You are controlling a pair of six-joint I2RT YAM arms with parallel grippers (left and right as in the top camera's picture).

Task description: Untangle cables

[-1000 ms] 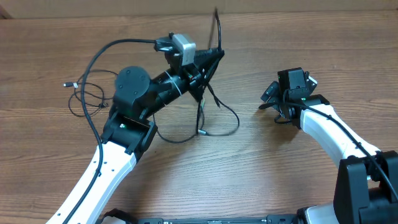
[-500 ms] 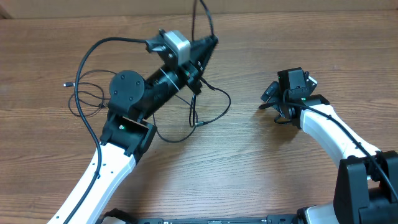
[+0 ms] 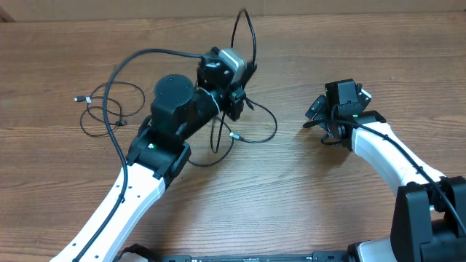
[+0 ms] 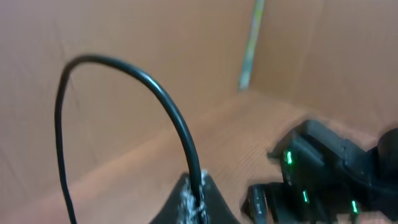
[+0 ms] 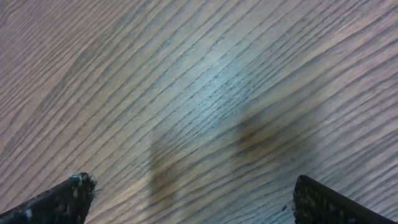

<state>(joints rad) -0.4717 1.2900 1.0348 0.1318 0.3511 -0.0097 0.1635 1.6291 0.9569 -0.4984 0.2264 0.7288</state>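
Note:
Thin black cables lie on the wooden table. One cable [image 3: 251,33] arcs up from my left gripper [image 3: 242,78] and trails down in loops [image 3: 258,135] to a silver-tipped plug [image 3: 234,135]. My left gripper is shut on this cable; the left wrist view shows the cable [image 4: 177,127] pinched between the closed fingers [image 4: 198,198] and looping upward. A second cable [image 3: 105,109] lies coiled at the left with a silver plug [image 3: 79,98]. My right gripper [image 3: 314,116] is open and empty, low over bare wood [image 5: 199,112], well right of the cables.
A thicker black arm cable [image 3: 145,54] runs from the left wrist over the left side of the table. A cardboard wall [image 4: 155,50] stands behind the table's far edge. My right arm [image 4: 323,168] shows in the left wrist view.
My left gripper has moved down a little with the cable in it, and its wrist has turned. The loose loops and plug shifted right. The right arm has not moved.

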